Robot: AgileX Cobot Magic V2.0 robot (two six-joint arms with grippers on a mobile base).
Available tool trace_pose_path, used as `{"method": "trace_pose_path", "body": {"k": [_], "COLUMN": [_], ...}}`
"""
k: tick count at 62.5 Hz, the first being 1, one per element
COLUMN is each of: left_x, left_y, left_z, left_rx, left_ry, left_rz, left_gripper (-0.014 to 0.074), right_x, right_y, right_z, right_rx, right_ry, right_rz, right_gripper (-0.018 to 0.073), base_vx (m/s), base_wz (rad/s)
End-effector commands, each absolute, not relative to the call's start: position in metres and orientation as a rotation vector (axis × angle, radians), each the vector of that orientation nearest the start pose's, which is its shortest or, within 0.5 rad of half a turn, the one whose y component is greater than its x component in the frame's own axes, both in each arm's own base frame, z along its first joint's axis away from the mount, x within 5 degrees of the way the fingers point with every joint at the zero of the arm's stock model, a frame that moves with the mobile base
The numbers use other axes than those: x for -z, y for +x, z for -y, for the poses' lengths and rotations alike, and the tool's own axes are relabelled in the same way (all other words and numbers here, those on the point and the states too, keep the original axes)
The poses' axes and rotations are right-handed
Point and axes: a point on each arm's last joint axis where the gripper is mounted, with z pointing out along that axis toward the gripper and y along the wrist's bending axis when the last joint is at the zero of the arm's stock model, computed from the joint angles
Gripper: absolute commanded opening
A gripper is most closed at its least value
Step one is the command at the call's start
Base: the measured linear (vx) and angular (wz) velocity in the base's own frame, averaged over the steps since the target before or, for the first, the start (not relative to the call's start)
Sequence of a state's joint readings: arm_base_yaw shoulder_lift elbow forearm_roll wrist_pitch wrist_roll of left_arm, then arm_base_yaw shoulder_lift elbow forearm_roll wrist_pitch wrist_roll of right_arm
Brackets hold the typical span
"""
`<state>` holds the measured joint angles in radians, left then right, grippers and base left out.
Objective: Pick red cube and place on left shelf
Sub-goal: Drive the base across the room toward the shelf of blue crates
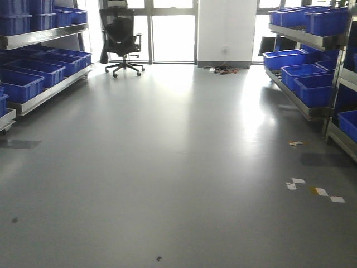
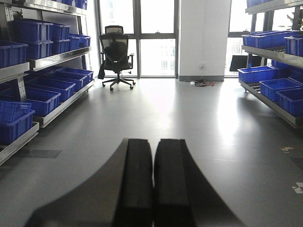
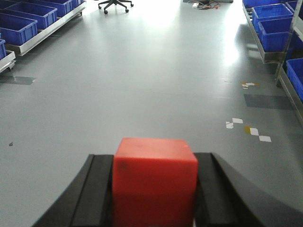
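The red cube [image 3: 154,182] sits between the two black fingers of my right gripper [image 3: 154,163], which is shut on it and holds it above the grey floor. My left gripper [image 2: 153,144] is shut and empty, its black fingers pressed together and pointing down the aisle. The left shelf [image 1: 47,92] is a steel rack with blue bins along the left wall; it also shows in the left wrist view [image 2: 57,59] and at the top left of the right wrist view [image 3: 33,40]. Neither gripper shows in the front view.
A matching steel rack with blue bins [image 1: 304,84] lines the right wall. A black office chair [image 1: 122,39] stands at the far end by the windows, with cables [image 1: 223,70] on the floor nearby. White and yellow tape marks [image 1: 315,190] lie on the floor at right.
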<state>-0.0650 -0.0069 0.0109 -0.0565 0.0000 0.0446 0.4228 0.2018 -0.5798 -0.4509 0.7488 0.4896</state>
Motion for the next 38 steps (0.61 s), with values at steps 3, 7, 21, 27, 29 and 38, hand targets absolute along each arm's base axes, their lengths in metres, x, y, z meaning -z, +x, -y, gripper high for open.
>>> {"method": "trace_pose_path", "body": {"k": [3, 7, 21, 27, 29, 38], "left_x": [-0.2102, -0.2102, -0.2102, -0.2102, -0.2102, -0.2102], "left_y": [0.055, 0.055, 0.055, 0.055, 0.055, 0.055], "left_z": [0.0035, 0.0035, 0.0035, 0.0035, 0.0035, 0.0035], "left_rx": [0.072, 0.072, 0.072, 0.072, 0.072, 0.072], "left_ry": [0.031, 0.031, 0.031, 0.031, 0.031, 0.031], "left_rz": [-1.413, -1.413, -1.413, -1.413, -1.413, -1.413], "left_gripper": [0.009, 0.009, 0.009, 0.009, 0.009, 0.009], "right_x": [-0.3437, -0.3437, -0.3437, -0.3437, -0.3437, -0.3438], "right_y": [0.0398, 0.0398, 0.0398, 0.0398, 0.0398, 0.0398], "right_z": [0.0112, 0.0112, 0.0112, 0.0112, 0.0112, 0.0111], "right_rx": [-0.132, -0.132, -0.132, -0.132, -0.132, -0.132], "right_ry": [-0.059, -0.059, -0.059, -0.059, -0.059, -0.059], "right_rz": [-1.699, -1.699, -1.699, -1.699, -1.699, -1.698], "right_gripper": [0.0107, 0.0107, 0.0107, 0.0107, 0.0107, 0.0107], "base_vx": [0.43, 0.45, 0.5, 0.53, 0.54, 0.56], "base_wz": [0.11, 0.03, 0.1, 0.14, 0.15, 0.17]}}
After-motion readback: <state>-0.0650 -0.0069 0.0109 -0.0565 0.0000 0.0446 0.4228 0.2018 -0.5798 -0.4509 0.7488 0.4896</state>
